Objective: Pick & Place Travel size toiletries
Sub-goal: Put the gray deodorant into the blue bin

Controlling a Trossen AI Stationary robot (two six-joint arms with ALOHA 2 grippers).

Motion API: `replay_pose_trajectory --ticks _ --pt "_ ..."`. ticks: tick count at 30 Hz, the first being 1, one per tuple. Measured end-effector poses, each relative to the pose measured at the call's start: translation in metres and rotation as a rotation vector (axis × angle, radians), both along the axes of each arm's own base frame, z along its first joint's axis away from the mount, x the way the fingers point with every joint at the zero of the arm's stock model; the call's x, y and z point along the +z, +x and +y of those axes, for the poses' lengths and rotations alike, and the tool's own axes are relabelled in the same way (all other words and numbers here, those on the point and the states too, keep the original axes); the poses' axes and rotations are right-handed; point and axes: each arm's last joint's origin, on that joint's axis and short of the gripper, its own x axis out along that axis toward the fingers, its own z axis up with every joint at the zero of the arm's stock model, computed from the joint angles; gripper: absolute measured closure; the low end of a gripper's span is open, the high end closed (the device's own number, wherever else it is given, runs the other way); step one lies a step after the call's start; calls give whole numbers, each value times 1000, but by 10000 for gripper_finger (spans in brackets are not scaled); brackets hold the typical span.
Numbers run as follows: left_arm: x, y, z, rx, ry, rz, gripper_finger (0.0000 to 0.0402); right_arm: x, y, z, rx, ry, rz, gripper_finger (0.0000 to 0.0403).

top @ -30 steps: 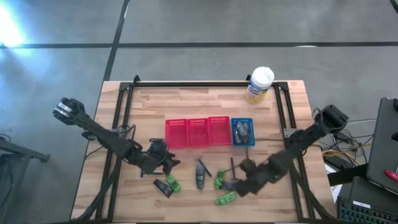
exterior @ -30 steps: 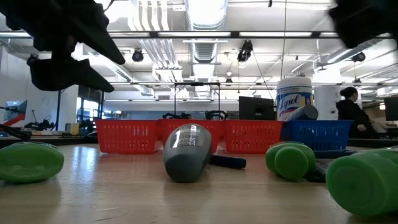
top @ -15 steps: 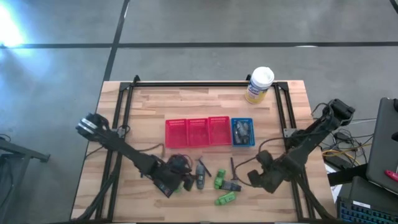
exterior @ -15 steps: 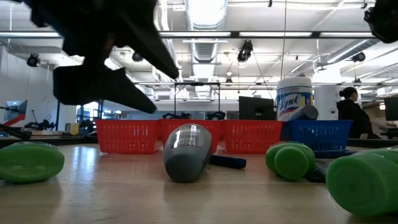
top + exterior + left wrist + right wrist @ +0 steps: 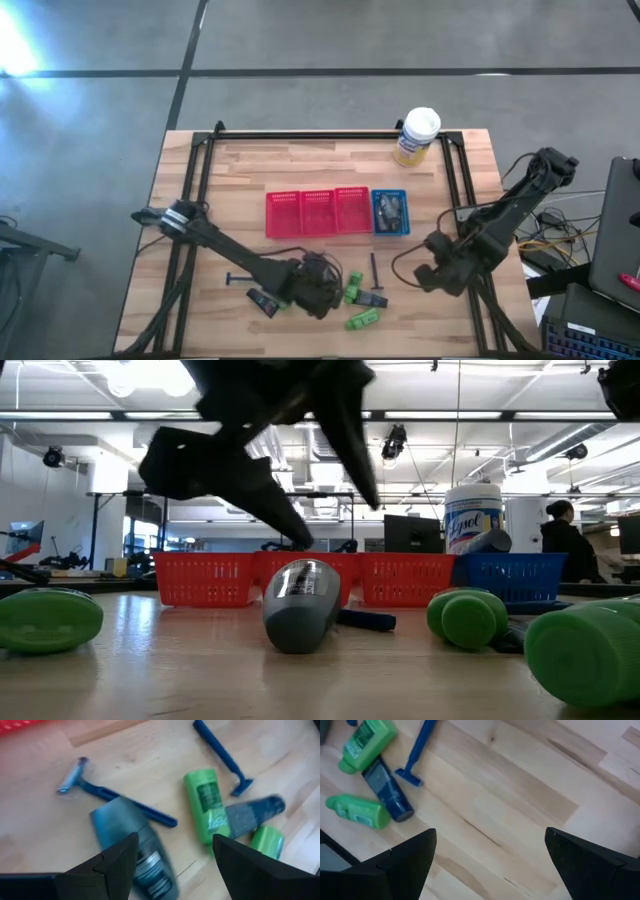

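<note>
Grey oval mini bottle (image 5: 142, 857), labelled, lying near the tabletop's front edge.
Left gripper (image 5: 172, 857) hovering over it, claw spread wide, holding nothing.

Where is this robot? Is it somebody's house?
Probably not a house. It looks like a big lab or workshop: the low view shows long ceiling lights and bare pipes overhead, a computer monitor behind the wooden table, and a person at a desk.
</note>
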Motion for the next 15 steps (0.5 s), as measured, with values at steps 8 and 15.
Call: replay_pose_trajectory --ticks 8,15 --pt "-12 13 -19 89 -111 8 142 -6 -10 -2 96 -24 5 35" --pt "-2 13 -27 97 -79 -3 142 -7 -10 -2 161 -46 3 35"
